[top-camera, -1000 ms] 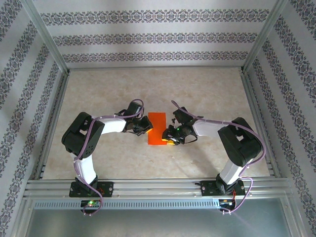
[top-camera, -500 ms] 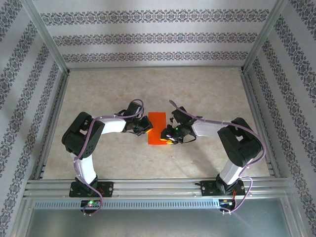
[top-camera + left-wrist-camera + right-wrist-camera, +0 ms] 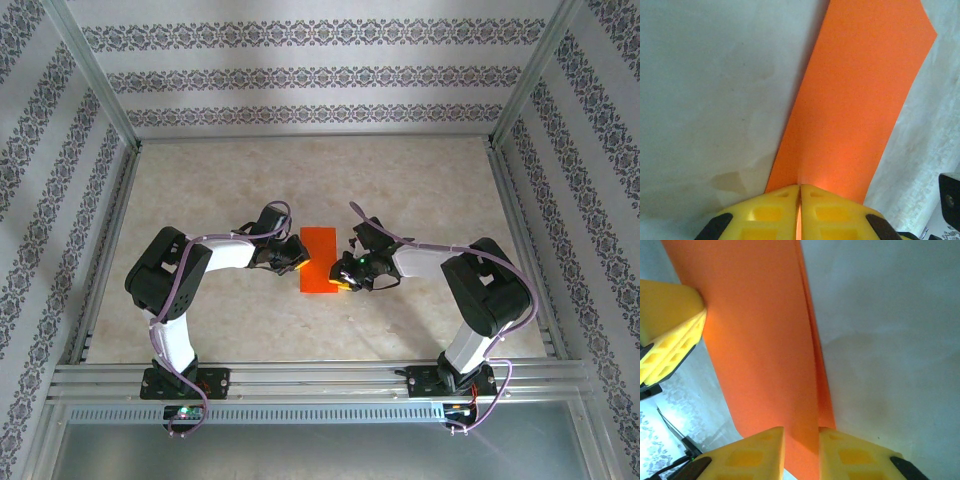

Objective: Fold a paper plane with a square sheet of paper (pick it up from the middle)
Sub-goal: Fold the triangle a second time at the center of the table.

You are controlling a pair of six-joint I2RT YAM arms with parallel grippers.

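Orange paper (image 3: 319, 261), oblong in outline, lies flat at mid-desk (image 3: 300, 180). Left jaws meet its left edge. Right jaws sit at its near right corner. Patterned walls (image 3: 320, 75) enclose the desk.

I see glossy black joint housings (image 3: 160, 270), white link shells (image 3: 232, 252) and a looping lilac cable (image 3: 176, 300) on each arm. The left end effector (image 3: 799, 200) and right end effector (image 3: 801, 440) carry yellow moulded plastic fingers (image 3: 765, 215) with recessed pockets. A small green light (image 3: 359, 262) glows just behind the right one.
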